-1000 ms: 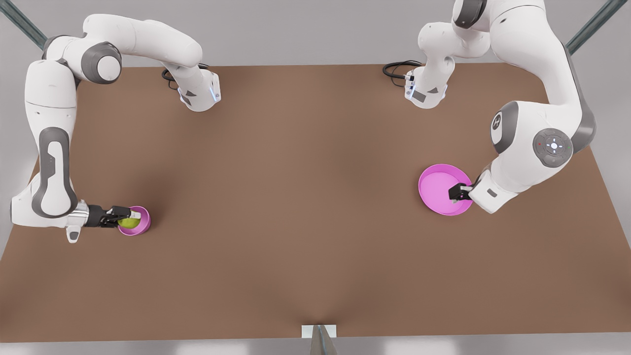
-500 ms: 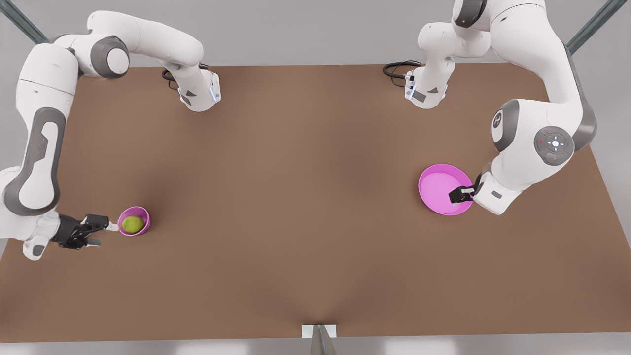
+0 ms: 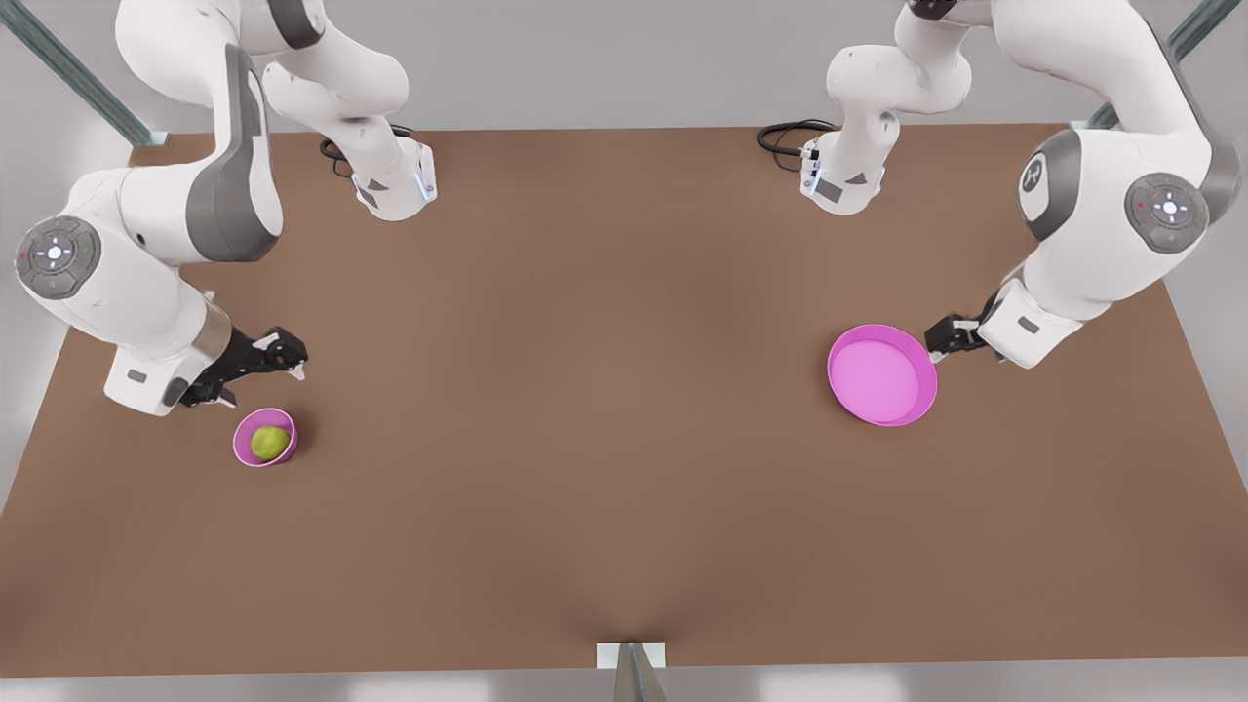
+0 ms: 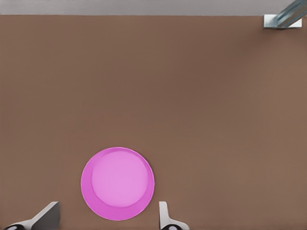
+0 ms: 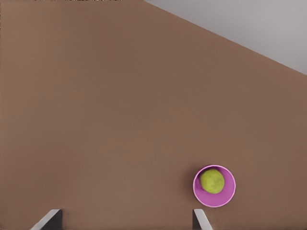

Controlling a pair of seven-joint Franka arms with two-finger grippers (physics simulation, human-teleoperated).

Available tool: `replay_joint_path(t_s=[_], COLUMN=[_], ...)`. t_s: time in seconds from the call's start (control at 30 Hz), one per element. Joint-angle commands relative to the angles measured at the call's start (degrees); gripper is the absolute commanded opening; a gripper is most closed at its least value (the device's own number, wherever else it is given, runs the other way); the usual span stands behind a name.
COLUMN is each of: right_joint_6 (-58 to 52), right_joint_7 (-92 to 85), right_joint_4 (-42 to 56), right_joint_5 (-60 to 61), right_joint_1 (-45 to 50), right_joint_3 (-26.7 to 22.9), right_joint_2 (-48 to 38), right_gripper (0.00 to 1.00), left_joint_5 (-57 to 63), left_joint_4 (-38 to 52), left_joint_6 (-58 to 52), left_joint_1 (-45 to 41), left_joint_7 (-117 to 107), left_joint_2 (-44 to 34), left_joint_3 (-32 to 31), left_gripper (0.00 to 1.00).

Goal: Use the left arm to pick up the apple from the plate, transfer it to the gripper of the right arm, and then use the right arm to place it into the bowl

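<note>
apple (image 3: 270, 442) sits in the bowl (image 3: 244, 454) — right hand (image 3: 255, 363) and left hand (image 3: 951, 338) both spread apart.

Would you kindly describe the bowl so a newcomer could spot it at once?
On the brown table, look toward the front view's left. The bowl sits there, small, deep and magenta-pink, with the yellow-green apple inside. The other pink dish, the plate, is wider, shallow and holds nothing.

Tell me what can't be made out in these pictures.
- Underside of the apple: hidden by the bowl in the front view.
- Left hand: cut off by the wrist view's edge, near the plate.
- Right hand: likewise only fingertips show.
</note>
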Motion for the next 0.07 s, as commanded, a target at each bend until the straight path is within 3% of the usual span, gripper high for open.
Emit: replay_joint_path(t_s=[0.0,0.03], right_joint_6=[0.86,1.65], right_joint_7=[25.23,25.32], right_joint_4=[0.11,0.2], right_joint_5=[1.04,1.04], right_joint_1=[0.63,0.98], right_joint_3=[-0.04,-0.04], right_joint_2=[0.07,0.16], right_gripper=[1.0,1.0], left_joint_5=[0.23,0.23], left_joint_4=[0.69,1.13], left_joint_6=[-0.19,-0.28], left_joint_1=[0.02,0.02], left_joint_7=[7.76,7.76], left_joint_2=[0.7,1.14], left_joint_3=[-0.05,-0.05], left_gripper=[1.0,1.0])
